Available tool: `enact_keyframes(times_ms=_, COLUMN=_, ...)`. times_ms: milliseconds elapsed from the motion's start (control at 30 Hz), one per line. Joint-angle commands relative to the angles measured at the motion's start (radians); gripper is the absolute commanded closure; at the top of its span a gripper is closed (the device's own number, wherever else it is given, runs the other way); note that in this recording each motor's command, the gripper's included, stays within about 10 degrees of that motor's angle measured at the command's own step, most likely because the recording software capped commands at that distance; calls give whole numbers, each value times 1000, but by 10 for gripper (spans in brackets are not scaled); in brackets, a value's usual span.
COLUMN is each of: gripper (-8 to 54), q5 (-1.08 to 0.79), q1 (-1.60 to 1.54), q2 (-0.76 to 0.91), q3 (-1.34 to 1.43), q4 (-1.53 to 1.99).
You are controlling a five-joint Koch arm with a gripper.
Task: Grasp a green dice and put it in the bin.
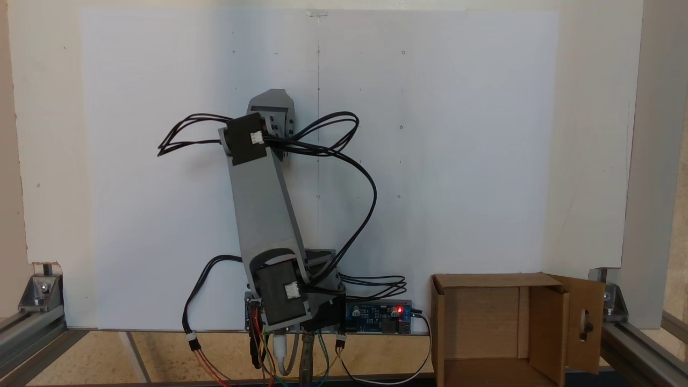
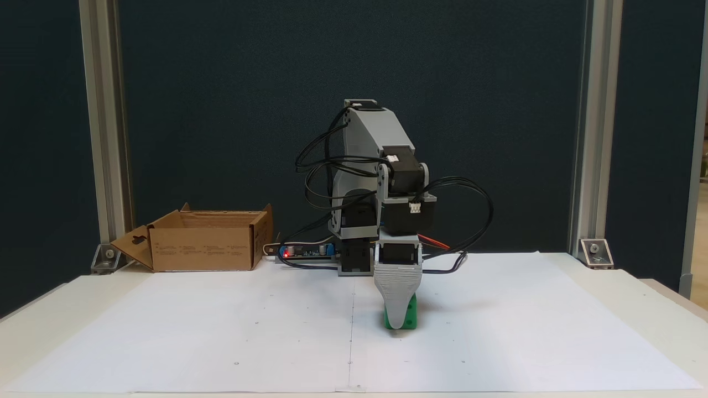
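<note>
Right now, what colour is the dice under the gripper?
Bright green; the green dice shows best in a fixed view, behind the gripper.

The small bright green cube with rounded corners (image 2: 410, 318) is one even green but for its sunken pips, which look darker than the faces. The pale grey ribbed plastic gripper (image 2: 396, 321) in front of it carries fine crosswise ridges. The brown corrugated cardboard box with flaps (image 2: 204, 243) is plain tan (darker inside, as a fixed view (image 1: 484, 322) shows), with small dark print along one side. The arm's links (image 1: 263, 209) are mid grey, its motor blocks black, its looping cables (image 2: 464, 221) black. A blue circuit board (image 1: 376, 314) bears a red light. White paper sheets (image 2: 221, 326) cover the cream table (image 2: 664, 309); the backdrop panel (image 2: 221, 110) is deep navy.
</note>
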Motion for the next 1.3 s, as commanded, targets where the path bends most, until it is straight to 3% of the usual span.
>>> enact_keyframes(times_ms=0, gripper=40, q5=-54, q1=5, q2=2, q3=-23, q4=5)
enact_keyframes(times_ms=433, gripper=45, q5=-54, q1=29, q2=2, q3=-9, q4=5)
enact_keyframes(times_ms=667, gripper=190, q5=-54, q1=28, q2=2, q3=-5, q4=3)
enact_keyframes(times_ms=800, gripper=337, q5=-51, q1=37, q2=2, q3=-5, q4=3)
enact_keyframes(times_ms=1067, gripper=342, q5=-44, q1=54, q2=14, q3=-49, q4=84)
enact_keyframes(times_ms=1267, gripper=341, q5=-23, q1=95, q2=44, q3=-398, q4=425)
